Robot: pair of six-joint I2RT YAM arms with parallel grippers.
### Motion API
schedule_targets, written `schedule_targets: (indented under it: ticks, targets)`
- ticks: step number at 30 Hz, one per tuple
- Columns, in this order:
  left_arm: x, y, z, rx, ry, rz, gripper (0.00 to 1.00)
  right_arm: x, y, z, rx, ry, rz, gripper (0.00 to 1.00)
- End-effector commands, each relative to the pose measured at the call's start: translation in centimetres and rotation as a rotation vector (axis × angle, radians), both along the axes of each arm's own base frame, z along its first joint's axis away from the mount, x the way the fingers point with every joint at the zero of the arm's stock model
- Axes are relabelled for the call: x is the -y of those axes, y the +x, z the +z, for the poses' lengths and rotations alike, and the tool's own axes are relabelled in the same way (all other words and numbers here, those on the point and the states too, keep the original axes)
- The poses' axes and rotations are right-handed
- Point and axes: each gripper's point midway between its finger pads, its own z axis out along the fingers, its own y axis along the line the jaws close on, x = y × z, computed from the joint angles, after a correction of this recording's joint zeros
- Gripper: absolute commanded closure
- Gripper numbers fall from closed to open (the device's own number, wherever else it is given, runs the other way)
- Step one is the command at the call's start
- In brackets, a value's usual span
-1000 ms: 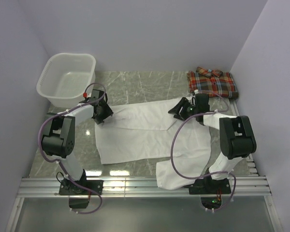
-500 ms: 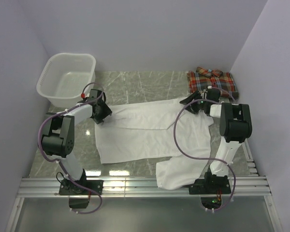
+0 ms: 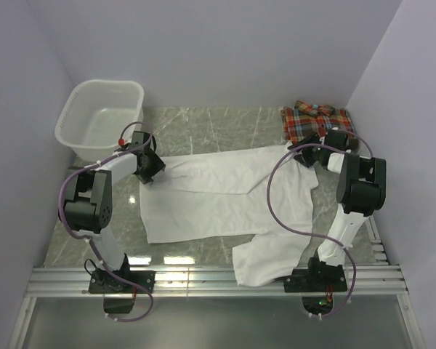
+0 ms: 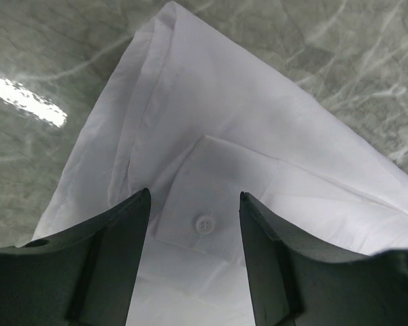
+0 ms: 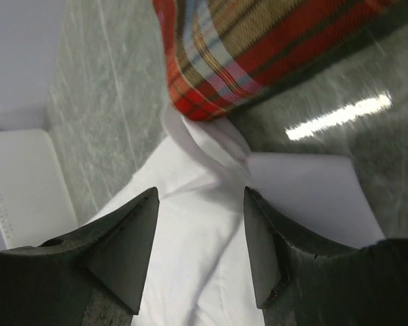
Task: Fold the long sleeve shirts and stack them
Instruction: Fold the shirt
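The marble table (image 3: pixel 225 123) carried everything. Across its middle lay the white shirt (image 3: pixel 218 200), spread mostly flat, with one part trailing down toward the near edge on the right. The empty laundry basket (image 3: pixel 67 120) stood in the far left corner. In the far right corner sat the plaid shirt (image 3: pixel 320 123), a compact bundle that looked already folded.

The left gripper (image 4: pixel 194 197) hung over the white shirt's far left corner, its fingers spread and holding nothing. The right gripper (image 5: pixel 200 193) was at the shirt's far right corner, just beside the plaid shirt's edge, also spread and empty. Below the left fingers lay a cuff (image 4: pixel 217 197) with its small button (image 4: pixel 205 223).

By my reading, roughly half was done: the white shirt had yet to be folded and stacked with the plaid one.
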Motion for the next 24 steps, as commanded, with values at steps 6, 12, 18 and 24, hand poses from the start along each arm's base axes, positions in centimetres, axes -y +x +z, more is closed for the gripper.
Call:
schedule_targets:
  ticks: [6,12,18,24]
  targets:
    - [-3.9,-3.0,-3.6,-0.185,0.112,0.064,0.37,0.3,-5.7,-3.0,-0.171,-0.028,-0.075,0.41]
    - [-4.1,-2.1,-3.9,-0.189,0.115,0.066,0.37,2.4,-7.6,-3.6,-0.269,-0.103,-0.181,0.41]
    - [-4.1,0.4,-2.9,-0.155,0.115,0.060,0.38,5.6,-7.5,-2.9,-0.266,-0.095,-0.280,0.41]
    - [-3.7,1.2,-1.9,-0.122,0.097,0.042,0.37,6.1,-6.0,0.7,-0.147,-0.132,-0.242,0.41]
